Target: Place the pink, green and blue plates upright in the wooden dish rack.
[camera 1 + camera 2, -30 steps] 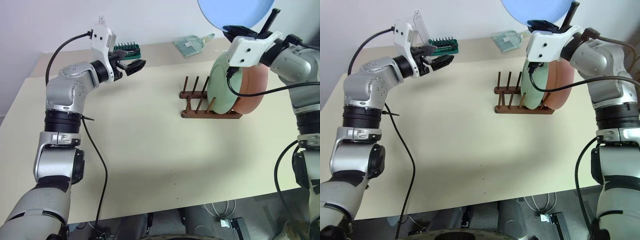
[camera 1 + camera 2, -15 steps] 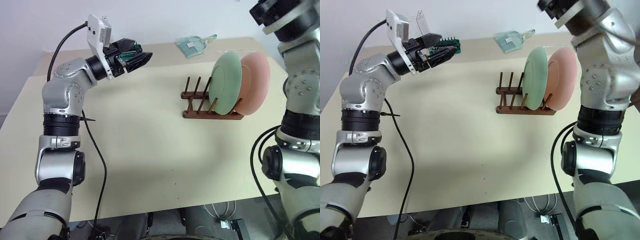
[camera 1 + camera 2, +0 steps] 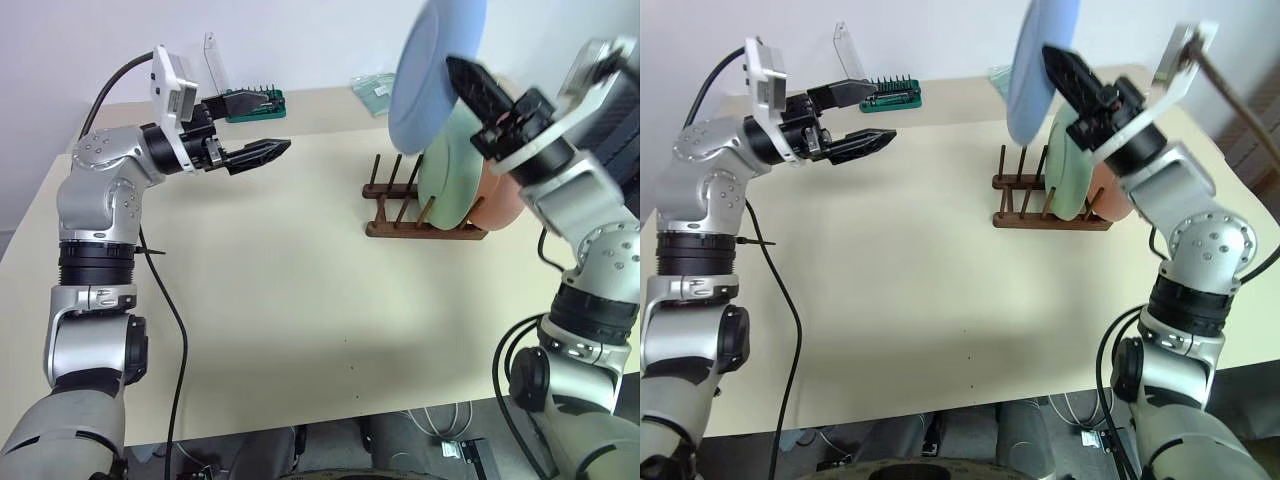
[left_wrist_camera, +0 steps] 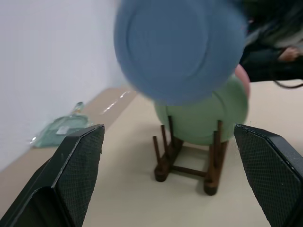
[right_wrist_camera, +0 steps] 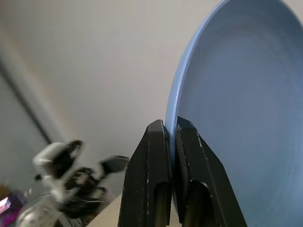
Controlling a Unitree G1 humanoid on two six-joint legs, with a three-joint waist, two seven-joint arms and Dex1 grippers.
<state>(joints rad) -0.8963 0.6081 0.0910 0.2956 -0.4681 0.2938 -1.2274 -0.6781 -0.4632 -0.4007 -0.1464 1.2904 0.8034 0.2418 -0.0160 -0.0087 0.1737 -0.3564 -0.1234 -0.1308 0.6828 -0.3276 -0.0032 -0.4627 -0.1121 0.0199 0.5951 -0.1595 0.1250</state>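
My right gripper is shut on the rim of the light blue plate, with both fingers pinching its edge. The plate hangs nearly upright in the air, above the dark wooden dish rack and just left of the green plate. The green plate and the pink plate stand upright between the rack's pegs at its right end. The pegs on the left are bare. My left gripper is open and holds nothing, level above the table's far left, pointing toward the rack.
A green toothed tool holder with a raised clear lid sits at the table's back edge behind my left gripper. A green dustpan in clear plastic wrap lies at the back behind the rack. The cream table spreads wide in front of the rack.
My right arm has rolled, bringing the blue plate edge-on over the rack. My left gripper has swung to point right and pulled back a little.
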